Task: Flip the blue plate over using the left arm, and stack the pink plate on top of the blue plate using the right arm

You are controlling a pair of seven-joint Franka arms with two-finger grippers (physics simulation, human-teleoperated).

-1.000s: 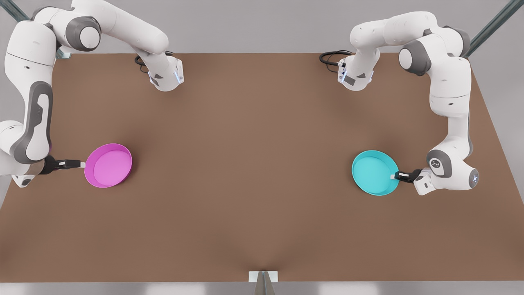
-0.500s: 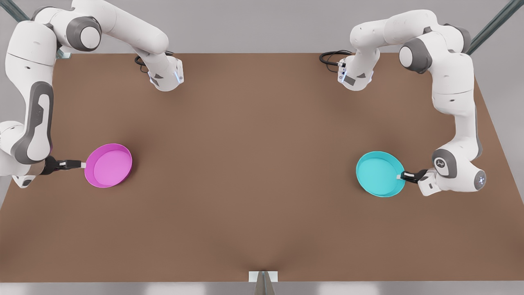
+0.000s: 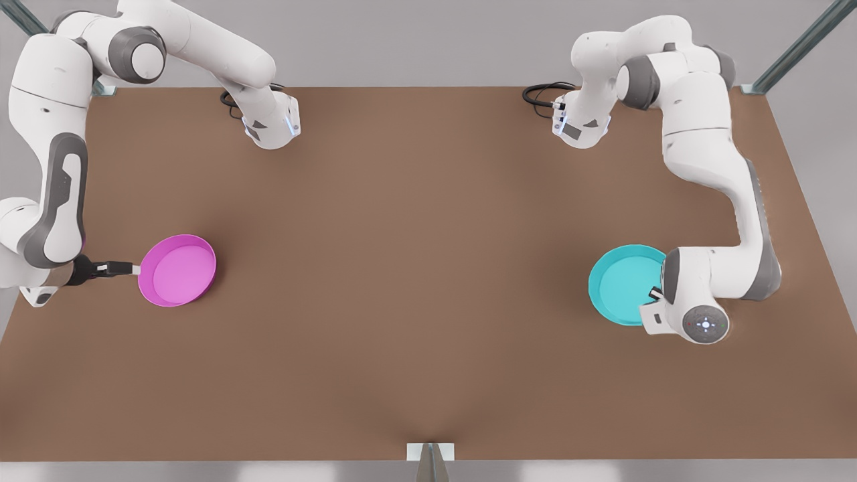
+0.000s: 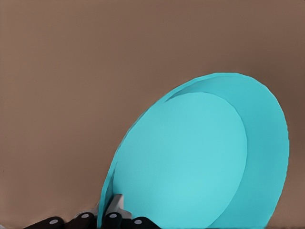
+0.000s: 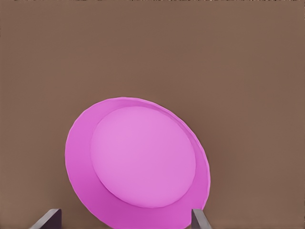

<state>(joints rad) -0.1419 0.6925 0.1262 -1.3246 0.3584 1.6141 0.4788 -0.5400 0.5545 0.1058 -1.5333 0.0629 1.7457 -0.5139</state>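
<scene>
On the front view's right: blue plate (image 3: 622,284), rim clamped between left gripper (image 4: 108,215) fingers, tilted off the brown table (image 3: 415,268). Keep the pinch firm through the roll. Opposite side: pink plate (image 3: 177,270) flat; right gripper (image 3: 124,269) beside it, fingers apart, waiting.

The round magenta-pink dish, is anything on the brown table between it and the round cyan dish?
Nothing visible: bare table lies between the round magenta-pink dish and the round cyan dish.
</scene>
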